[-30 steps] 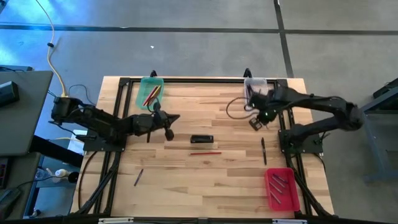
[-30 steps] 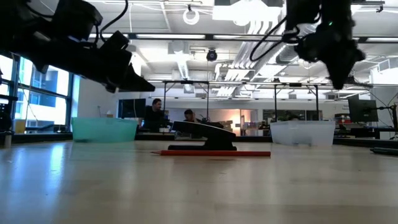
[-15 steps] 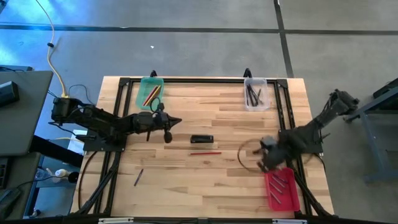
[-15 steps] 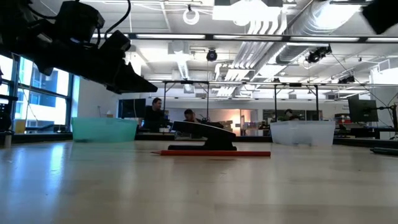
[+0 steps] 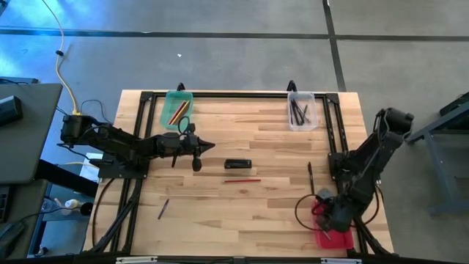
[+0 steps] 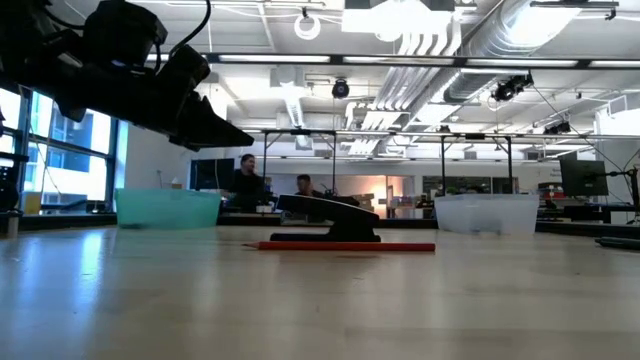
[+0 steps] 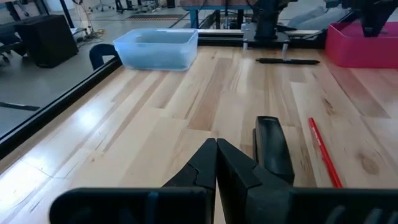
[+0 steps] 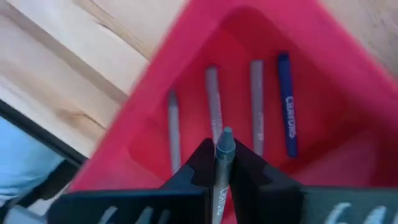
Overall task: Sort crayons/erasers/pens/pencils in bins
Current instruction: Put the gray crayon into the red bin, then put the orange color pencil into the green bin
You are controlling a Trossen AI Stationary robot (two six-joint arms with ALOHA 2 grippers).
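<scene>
Right gripper [image 5: 327, 218] over the red bin [image 5: 338, 236], lower right, pinching a grey crayon [image 8: 222, 168]; left gripper [image 5: 206, 145], left of centre, pressed together

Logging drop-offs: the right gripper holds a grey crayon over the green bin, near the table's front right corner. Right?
Not quite. The right gripper does hold a grey crayon, but over the red bin, not the green one. The right wrist view shows the red tray below it; the high view places it at the front right corner.
</scene>
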